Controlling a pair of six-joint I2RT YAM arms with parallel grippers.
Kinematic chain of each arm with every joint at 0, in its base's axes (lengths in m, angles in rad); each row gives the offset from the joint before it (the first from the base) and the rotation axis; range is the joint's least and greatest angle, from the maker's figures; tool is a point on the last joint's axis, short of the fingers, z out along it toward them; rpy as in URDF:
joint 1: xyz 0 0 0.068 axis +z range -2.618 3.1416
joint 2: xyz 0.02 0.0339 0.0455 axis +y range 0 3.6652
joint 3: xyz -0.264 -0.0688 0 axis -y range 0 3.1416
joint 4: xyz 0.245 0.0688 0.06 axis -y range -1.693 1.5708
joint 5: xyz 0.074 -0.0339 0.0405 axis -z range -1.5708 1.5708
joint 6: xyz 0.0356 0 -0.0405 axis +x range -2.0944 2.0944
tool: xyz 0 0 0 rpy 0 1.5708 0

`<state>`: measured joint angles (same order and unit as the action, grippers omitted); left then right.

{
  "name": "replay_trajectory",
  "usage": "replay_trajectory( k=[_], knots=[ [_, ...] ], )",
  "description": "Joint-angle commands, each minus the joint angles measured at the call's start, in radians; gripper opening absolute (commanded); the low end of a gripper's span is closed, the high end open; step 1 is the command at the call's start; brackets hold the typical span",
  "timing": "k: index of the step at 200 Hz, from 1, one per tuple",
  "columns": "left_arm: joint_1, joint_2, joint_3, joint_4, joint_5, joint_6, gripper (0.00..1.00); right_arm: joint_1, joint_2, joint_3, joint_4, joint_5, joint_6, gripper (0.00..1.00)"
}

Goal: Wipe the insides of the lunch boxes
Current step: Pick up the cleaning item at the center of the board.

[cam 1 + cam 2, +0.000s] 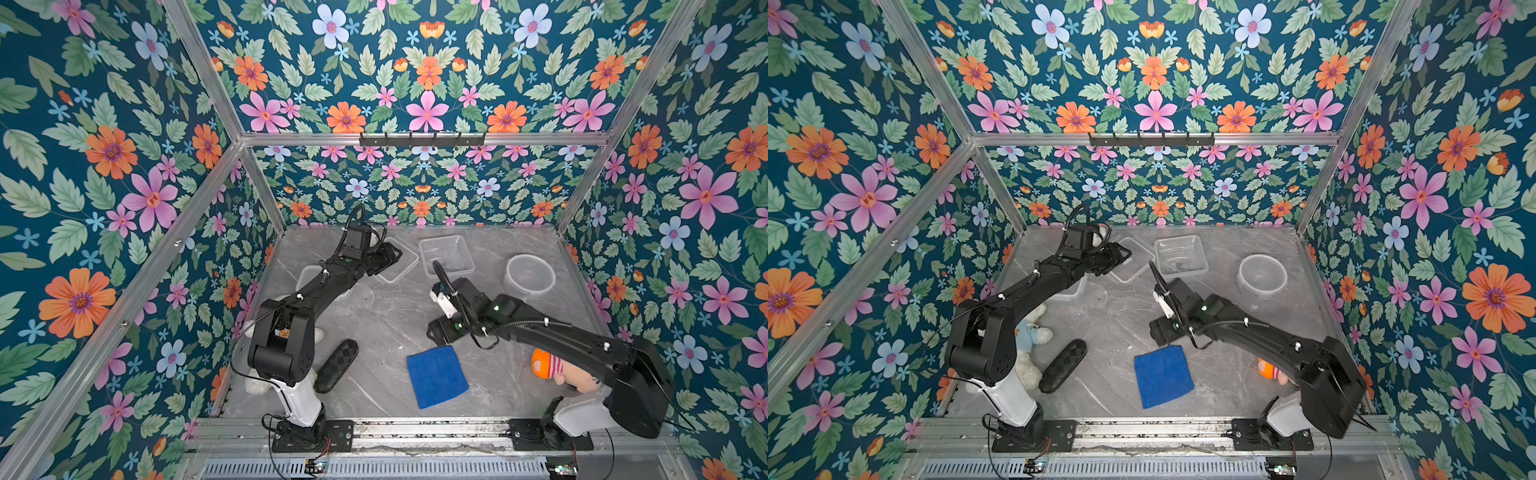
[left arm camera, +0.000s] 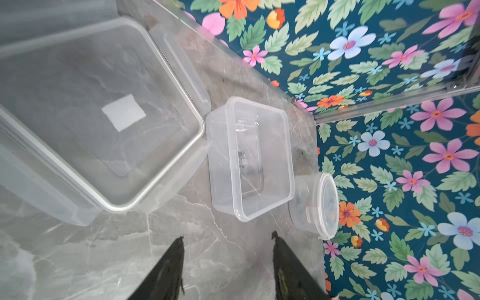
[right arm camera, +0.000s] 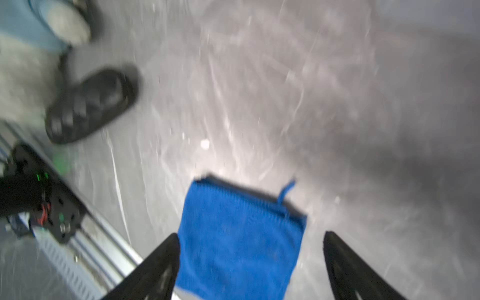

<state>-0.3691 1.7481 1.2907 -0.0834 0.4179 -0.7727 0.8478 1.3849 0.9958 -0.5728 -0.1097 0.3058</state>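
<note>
Now poising right fingers (image 3: 161,267) spread over the blue cloth (image 3: 239,241), likely to pinch it; holding left fingers (image 2: 168,267) parted, empty, beyond the cloth beside the lunch boxes (image 2: 220,166) for steadying.

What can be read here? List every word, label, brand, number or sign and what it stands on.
No readable text in any view.
White patch on the big square clear plastic piece: blank.
Dark mark at the bottom of the rectangular lunch box: too blurred to read.
Orange sticker on the left arm: a small picture, no words legible.
</note>
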Motion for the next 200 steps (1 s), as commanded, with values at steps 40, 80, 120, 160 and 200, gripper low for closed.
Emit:
replay_trajectory(
  k=[40,80,120,160,200],
  knots=[
    [-0.053,0.011,-0.014,-0.027,-0.106,-0.049,0.56,0.151,-0.170,-0.238,-0.013,0.025,0.253,0.86],
    [-0.112,0.089,0.058,-0.057,-0.122,-0.060,0.56,0.243,-0.051,-0.187,0.014,0.084,0.291,0.88],
    [-0.132,0.117,0.083,-0.063,-0.132,-0.065,0.56,0.293,0.151,-0.060,0.011,0.134,0.282,0.88],
    [-0.131,0.117,0.079,-0.079,-0.147,-0.046,0.56,0.293,0.343,0.022,-0.028,0.177,0.294,0.86],
    [-0.127,0.152,0.088,-0.078,-0.138,-0.034,0.56,0.279,0.364,-0.026,-0.027,0.220,0.316,0.77]
  ],
)
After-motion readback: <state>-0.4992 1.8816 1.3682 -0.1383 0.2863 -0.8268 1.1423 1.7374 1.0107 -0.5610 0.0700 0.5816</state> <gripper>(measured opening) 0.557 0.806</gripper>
